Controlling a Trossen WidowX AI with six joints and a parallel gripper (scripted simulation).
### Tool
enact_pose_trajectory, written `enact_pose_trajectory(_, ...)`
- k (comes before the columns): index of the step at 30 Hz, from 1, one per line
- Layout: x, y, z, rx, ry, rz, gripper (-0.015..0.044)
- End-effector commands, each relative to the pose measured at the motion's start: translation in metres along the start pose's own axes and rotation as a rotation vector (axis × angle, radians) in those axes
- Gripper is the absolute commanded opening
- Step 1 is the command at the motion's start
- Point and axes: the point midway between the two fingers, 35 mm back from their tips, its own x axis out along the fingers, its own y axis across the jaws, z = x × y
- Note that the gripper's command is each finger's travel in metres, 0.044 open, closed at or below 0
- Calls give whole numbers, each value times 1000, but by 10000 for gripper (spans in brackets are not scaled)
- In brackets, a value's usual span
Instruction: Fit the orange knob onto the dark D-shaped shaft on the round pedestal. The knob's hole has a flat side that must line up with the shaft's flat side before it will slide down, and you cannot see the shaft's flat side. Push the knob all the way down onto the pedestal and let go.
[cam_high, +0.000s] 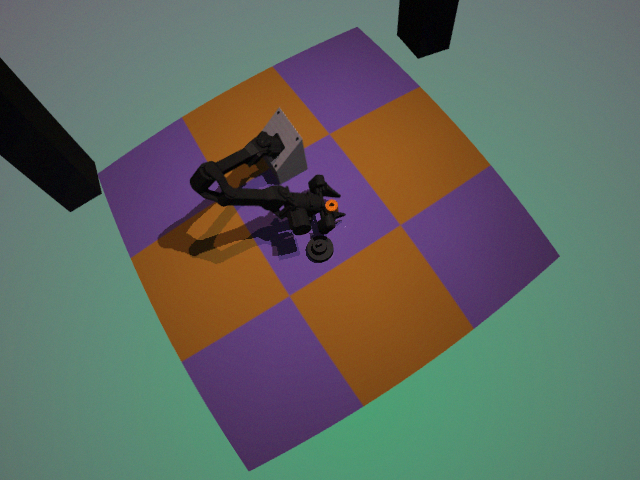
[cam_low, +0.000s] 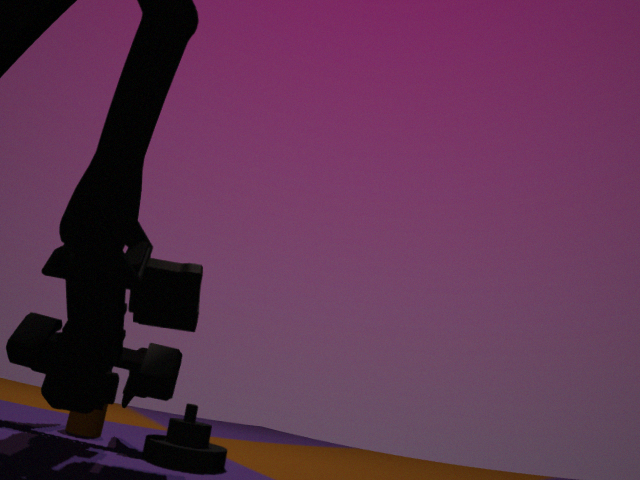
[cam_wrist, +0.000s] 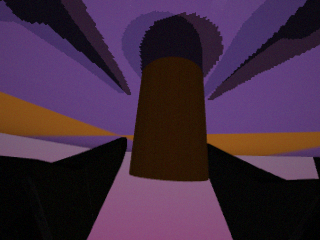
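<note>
The orange knob (cam_high: 327, 207) (cam_low: 85, 423) (cam_wrist: 170, 120) stands upright on the mat, its hole facing up in the top view. My gripper (cam_high: 341, 205) (cam_wrist: 164, 145) is open, with one finger on each side of the knob. In the wrist view a gap shows beside the left finger; the right finger looks very close to the knob, and I cannot tell if it touches. The dark round pedestal (cam_high: 310, 251) (cam_low: 185, 455) stands a short way off, with its thin shaft (cam_low: 191, 412) upright and bare. The shaft's flat side cannot be made out.
The arm's grey wedge-shaped base (cam_high: 294, 160) stands on the purple and orange checkered mat (cam_high: 439, 139), behind the gripper. Two black pillars (cam_high: 49, 139) (cam_high: 426, 25) stand beyond the mat. The arm's shadow falls across the mat beside the pedestal.
</note>
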Motion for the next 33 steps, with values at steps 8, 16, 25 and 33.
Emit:
enact_pose_trajectory(8,0,0,-1,-3,6,0,440)
enact_pose_trajectory(16,-27,4,-39,-1,3,-1,440)
enact_pose_trajectory(25,-48,0,-65,1,4,1,440)
enact_pose_trajectory(33,-44,-11,-65,64,-506,-134,440)
